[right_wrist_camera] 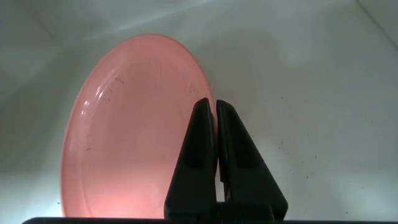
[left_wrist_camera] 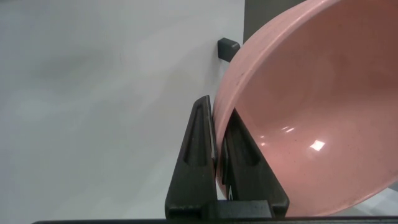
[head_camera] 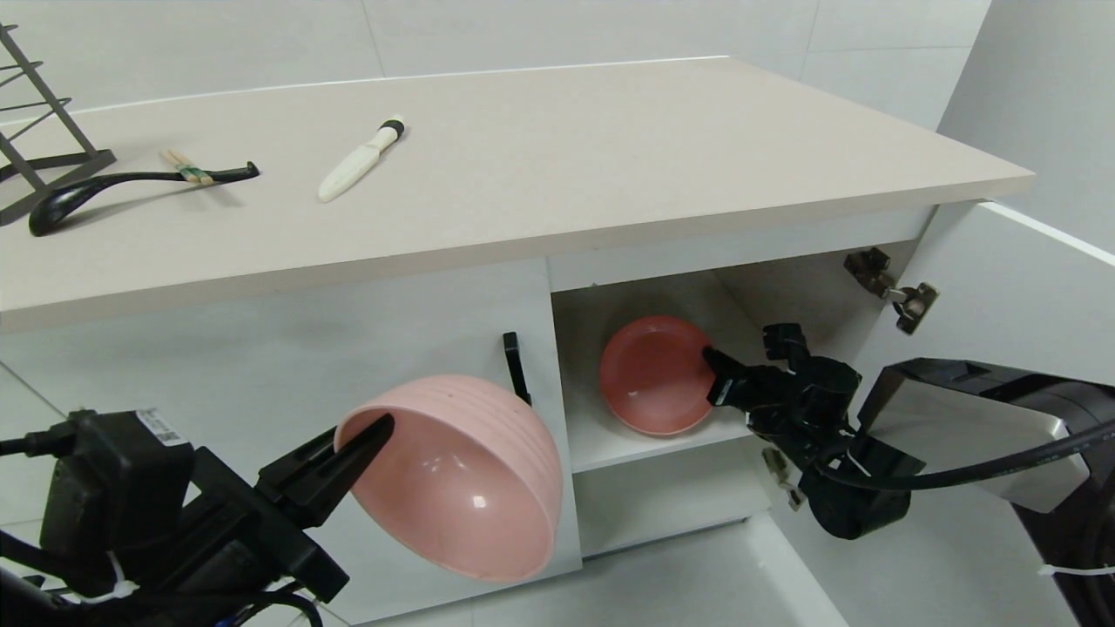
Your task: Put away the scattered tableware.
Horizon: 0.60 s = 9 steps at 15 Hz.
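The left gripper (head_camera: 379, 427) is clamped on the rim of the pink bowl (head_camera: 470, 479), holding it tipped in the air before the closed cabinet door (head_camera: 261, 366). To its right, the right gripper (head_camera: 710, 361) pinches the edge of the pink plate (head_camera: 649, 374), which leans on the shelf (head_camera: 627, 444) inside the open cabinet. Stowing looks to be in hand: the plate seems ready for release, and the bowl then needs carrying right, through the opening, onto the shelf beside it. On the pale counter (head_camera: 610, 157) above, a rack (head_camera: 43, 131), a black ladle (head_camera: 131, 183), chopsticks (head_camera: 185, 165) and a knife (head_camera: 357, 161) wait, with white tiled wall behind.
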Available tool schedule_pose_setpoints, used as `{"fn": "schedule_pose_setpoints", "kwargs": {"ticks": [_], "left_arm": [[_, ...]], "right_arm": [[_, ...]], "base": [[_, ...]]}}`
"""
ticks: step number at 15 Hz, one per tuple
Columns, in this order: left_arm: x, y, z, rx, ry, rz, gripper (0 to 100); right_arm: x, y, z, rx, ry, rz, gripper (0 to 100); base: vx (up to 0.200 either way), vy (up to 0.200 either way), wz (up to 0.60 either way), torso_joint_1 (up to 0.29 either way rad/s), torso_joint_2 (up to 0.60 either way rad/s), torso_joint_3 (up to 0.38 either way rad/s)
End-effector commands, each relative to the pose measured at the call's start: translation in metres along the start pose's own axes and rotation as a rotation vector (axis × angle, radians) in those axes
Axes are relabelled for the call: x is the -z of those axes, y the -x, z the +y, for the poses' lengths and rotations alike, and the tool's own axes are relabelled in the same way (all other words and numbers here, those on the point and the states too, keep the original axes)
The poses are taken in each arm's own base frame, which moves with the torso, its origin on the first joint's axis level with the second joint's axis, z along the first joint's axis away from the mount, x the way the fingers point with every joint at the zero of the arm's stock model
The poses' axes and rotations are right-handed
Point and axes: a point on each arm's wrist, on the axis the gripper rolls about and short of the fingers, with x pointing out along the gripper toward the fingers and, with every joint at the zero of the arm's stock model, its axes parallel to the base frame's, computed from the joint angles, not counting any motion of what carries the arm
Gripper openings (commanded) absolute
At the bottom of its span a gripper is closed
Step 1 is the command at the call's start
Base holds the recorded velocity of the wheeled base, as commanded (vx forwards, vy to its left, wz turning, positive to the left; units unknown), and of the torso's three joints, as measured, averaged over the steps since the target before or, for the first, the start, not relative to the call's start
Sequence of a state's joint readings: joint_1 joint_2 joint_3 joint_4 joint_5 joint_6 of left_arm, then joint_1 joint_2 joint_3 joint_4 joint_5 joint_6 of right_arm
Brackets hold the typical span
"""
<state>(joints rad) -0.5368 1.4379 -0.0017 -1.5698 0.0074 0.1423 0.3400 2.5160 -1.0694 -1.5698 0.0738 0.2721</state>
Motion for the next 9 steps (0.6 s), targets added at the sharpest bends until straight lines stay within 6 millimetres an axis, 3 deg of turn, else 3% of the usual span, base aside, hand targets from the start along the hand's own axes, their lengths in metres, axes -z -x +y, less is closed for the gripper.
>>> {"fn": "schedule_pose_setpoints", "kwargs": {"ticks": [1, 9], "left_arm": [[-0.0004, 0.0003, 0.0001, -0.001, 0.0, -0.003, 0], [-0.0004, 0.0003, 0.0001, -0.001, 0.003, -0.003, 0]], "right_arm": [[0.0073, -0.0004, -0.0019, 0.005, 0.001, 0.012, 0], [0.0159, -0.005, -0.0117, 0.073, 0.015, -0.005, 0]], "base": [[0.0, 0.0, 0.0, 0.0, 0.0, 0.0], [0.0, 0.0, 0.0, 0.0, 0.0, 0.0]]}}
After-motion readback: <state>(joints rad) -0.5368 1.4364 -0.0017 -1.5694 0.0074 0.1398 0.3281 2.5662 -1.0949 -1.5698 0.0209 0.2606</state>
